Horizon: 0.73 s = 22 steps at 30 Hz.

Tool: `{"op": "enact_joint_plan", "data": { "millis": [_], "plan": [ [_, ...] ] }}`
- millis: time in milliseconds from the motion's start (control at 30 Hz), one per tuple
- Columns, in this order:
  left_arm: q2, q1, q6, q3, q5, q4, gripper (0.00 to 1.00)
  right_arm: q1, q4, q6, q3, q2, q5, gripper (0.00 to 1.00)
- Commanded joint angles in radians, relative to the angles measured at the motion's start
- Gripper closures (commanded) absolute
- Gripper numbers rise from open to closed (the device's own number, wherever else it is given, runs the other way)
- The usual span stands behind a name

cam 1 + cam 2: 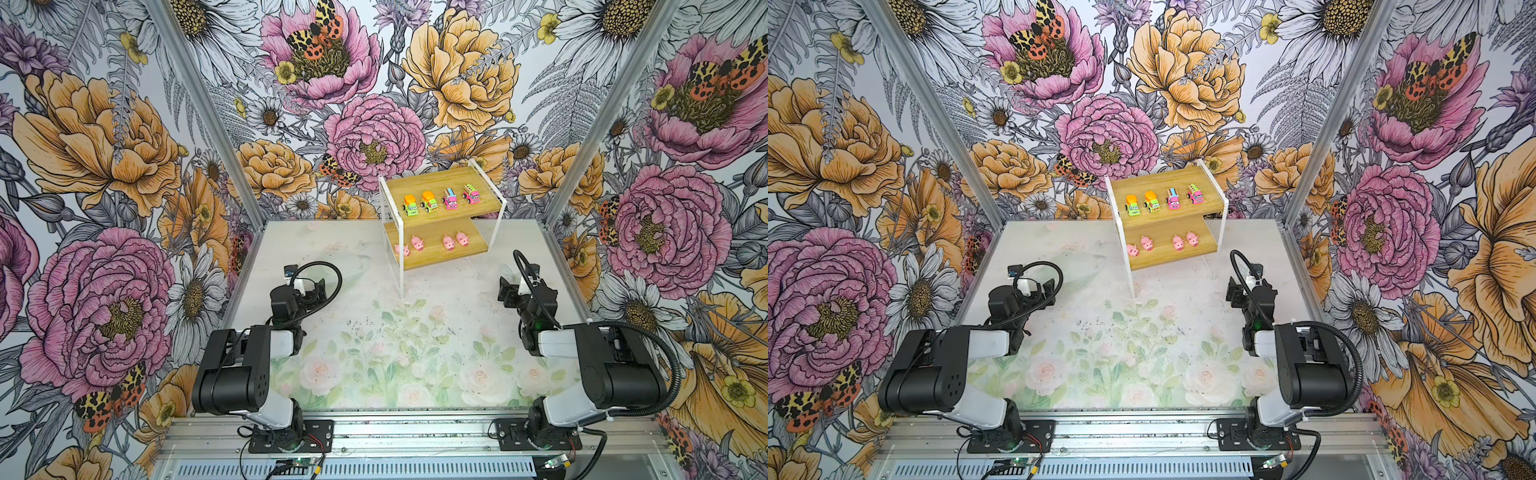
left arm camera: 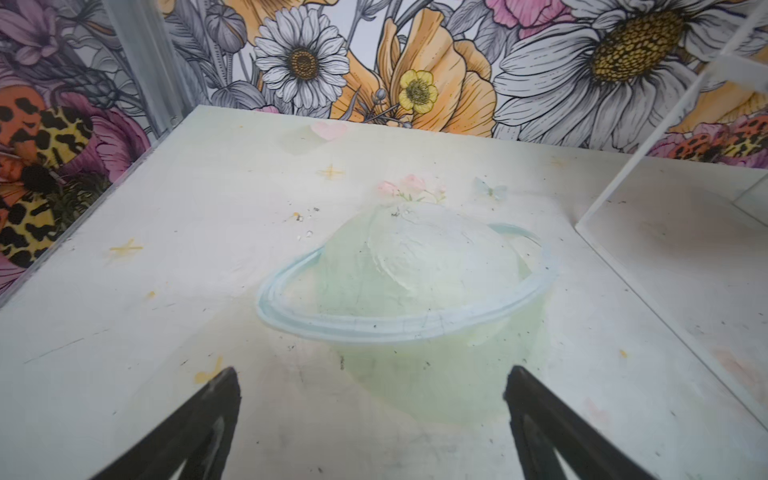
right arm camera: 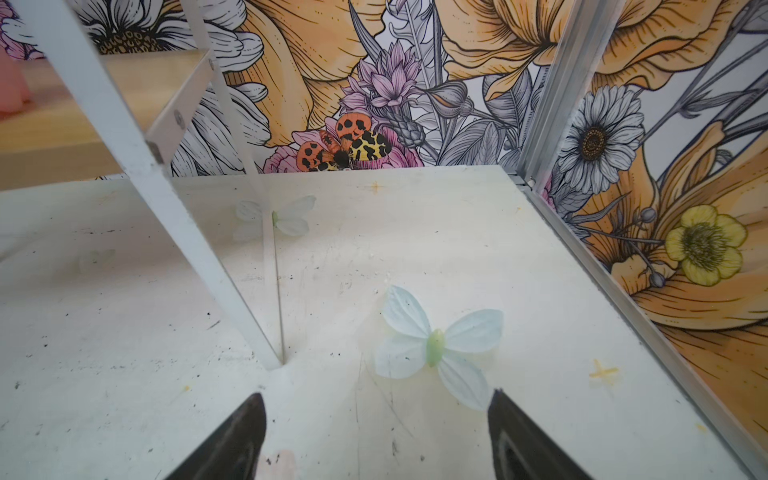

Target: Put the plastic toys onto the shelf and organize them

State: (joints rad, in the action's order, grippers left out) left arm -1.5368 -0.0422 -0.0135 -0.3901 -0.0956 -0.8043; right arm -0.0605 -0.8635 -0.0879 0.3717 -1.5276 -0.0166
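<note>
Front rail: an aluminium rail (image 1: 415,430) ran along the near edge. Both arm bases sat on it, well apart.
Left gripper: the left gripper (image 1: 311,291) (image 2: 372,380) hung low over the left half of the desk. Its fingers (image 2: 199,419) stood wide apart with nothing between them.
Right gripper: the right gripper (image 1: 508,291) (image 3: 376,401) hung low on the right, with the shelf's near foot just ahead of it. Its fingers (image 3: 528,436) were spread and empty.
Desk: the desk (image 1: 374,332) was a pale, scuffed surface printed with roses. It also carried a printed ringed planet (image 2: 407,282) and a printed butterfly (image 3: 436,347).
Shelf: the shelf (image 1: 401,266) (image 1: 1130,270) was a two-tier stepped rack with wooden boards in a white and clear frame. It stood slightly right of the desk's centre, near the back wall.
Lower tier: four pink pigs stood in a loose row, counted from the view's left.
- first pig (image 1: 404,250), partly behind the white post
- second pig (image 1: 417,243)
- third pig (image 1: 449,242)
- fourth pig (image 1: 462,238)
Upper tier: four trucks stood in a row, upright, noses toward the arms.
- outer green truck (image 1: 410,205)
- inner green truck (image 1: 428,201)
- inner pink truck (image 1: 449,198)
- outer pink truck (image 1: 470,193)
Walls: floral wallpaper (image 1: 374,137) enclosed three sides.
</note>
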Motion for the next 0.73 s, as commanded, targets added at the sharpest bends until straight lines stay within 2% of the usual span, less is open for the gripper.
{"op": "enact_joint_plan", "data": {
  "millis": [0, 67, 167, 333, 567, 700],
  "plan": [
    [-0.008, -0.021, 0.028, 0.008, -0.026, -0.111, 0.01, 0.001, -0.002, -0.003, 0.02, -0.007, -0.006, 0.14],
    [-0.017, -0.011, 0.032, 0.011, -0.008, -0.137, 0.01, 0.005, -0.02, -0.015, 0.006, -0.003, 0.045, 0.01],
    [-0.017, -0.012, 0.03, 0.011, -0.009, -0.139, 0.01, 0.009, -0.101, -0.04, -0.036, -0.001, 0.125, 0.01],
    [-0.017, -0.012, 0.028, 0.01, -0.01, -0.133, 0.01, 0.038, -0.04, -0.016, 0.0, -0.004, 0.157, 0.01],
    [-0.017, -0.013, 0.022, 0.008, 0.007, -0.131, 0.01, 0.06, 0.0, 0.024, 0.023, -0.011, 0.129, 0.0],
    [-0.015, -0.002, 0.015, 0.008, 0.066, -0.126, 0.01, 0.056, 0.003, 0.02, 0.023, -0.008, 0.117, 0.0]
  ]
}}
